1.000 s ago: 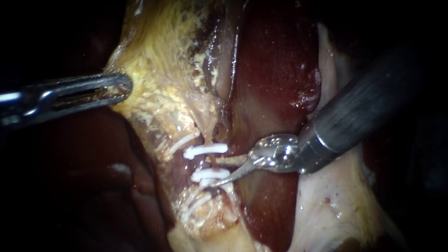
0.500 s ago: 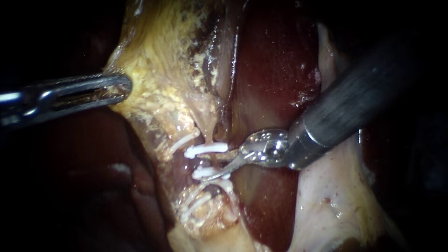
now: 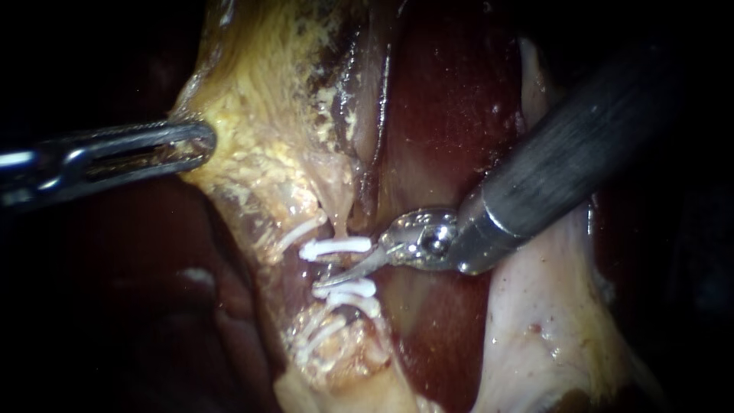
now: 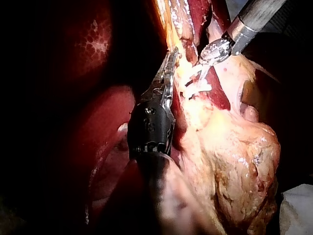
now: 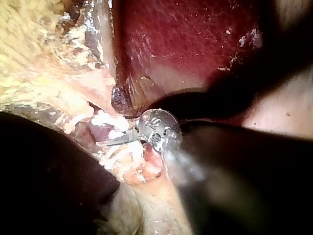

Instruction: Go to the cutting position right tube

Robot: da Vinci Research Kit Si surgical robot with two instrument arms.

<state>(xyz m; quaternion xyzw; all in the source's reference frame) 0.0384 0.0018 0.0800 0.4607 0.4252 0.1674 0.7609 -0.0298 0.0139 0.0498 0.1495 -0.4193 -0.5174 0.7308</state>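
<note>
- Noting position: the right instrument (image 3: 335, 272) has its curved jaws slightly parted. They reach across the right tube (image 3: 342, 267) in the gap between the upper clip (image 3: 335, 247) and the lower clips (image 3: 348, 290).
- Left instrument (image 3: 203, 144): jaws closed on the yellowish tissue (image 3: 252, 153), drawing it sideways, well apart from the clips.
- Risk: the gap between the clips is tight. A small drift along the tube would put a jaw on a clip, which could loosen it.
- Risk: the lower jaw tip passes beyond the tube. Overreach could nick tissue behind it; depth there cannot be told.
- Risk: if the left grip slackens, the tube may sag off line.
- Room: the liver (image 3: 451, 115) lies close beside the right shaft. Likely the only free path is back along that shaft.
</note>
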